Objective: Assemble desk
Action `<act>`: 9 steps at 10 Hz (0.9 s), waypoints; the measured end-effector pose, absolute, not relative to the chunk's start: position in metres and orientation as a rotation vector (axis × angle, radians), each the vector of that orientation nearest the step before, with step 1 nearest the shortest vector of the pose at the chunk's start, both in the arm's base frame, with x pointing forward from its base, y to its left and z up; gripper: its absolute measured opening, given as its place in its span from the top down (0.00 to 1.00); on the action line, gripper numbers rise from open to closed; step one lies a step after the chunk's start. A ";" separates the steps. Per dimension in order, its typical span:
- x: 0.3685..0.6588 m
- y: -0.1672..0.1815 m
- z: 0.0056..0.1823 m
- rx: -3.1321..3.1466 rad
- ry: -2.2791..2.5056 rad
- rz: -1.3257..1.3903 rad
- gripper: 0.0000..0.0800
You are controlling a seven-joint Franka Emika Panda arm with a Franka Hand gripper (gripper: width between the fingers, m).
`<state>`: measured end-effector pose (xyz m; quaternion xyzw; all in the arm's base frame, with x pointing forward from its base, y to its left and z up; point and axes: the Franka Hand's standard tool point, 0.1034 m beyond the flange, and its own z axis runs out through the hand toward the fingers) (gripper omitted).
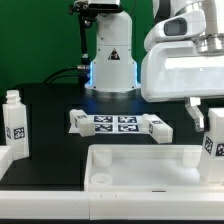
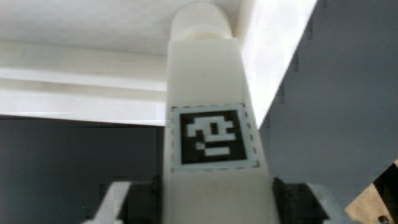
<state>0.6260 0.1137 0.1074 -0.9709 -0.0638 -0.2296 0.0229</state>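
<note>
One leg (image 2: 210, 80) is pinched in the gripper (image 2: 210, 198). From the wrist view I see its white shaft running straight out between the two fingers (image 2: 118, 203), which press on its sides just behind the tag (image 2: 212, 135), so the jaws are closed on it rather than spread. I read that grip as deliberate: holding near one end leaves the other end free to enter a socket and keeps the shaft in line with the wrist. In the exterior view this leg stands upright close to the table's edge at the exterior view's right, at the right end of the desk top (image 1: 140, 168). The desk top lies along the near edge, hollow side up, with its round corner sockets (image 1: 100, 177) exposed, which is how it must lie for legs to go in from above. The held leg already sits in a corner socket. A second leg (image 1: 14, 116) stands upright near the left edge, well apart from the arm. The marker board (image 1: 118, 124) lies flat mid-table, between the desk top and the robot base (image 1: 110, 60).
</note>
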 end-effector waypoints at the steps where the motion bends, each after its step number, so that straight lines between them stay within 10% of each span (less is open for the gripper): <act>1: 0.626 0.113 0.108 -3.007 -0.197 -0.711 0.64; 2: 0.626 0.113 0.107 -3.007 -0.197 -0.711 0.64; 4: 0.626 0.113 0.107 -3.007 -0.198 -0.711 0.29; 9: 0.631 0.110 0.115 -3.042 -0.151 -0.323 0.19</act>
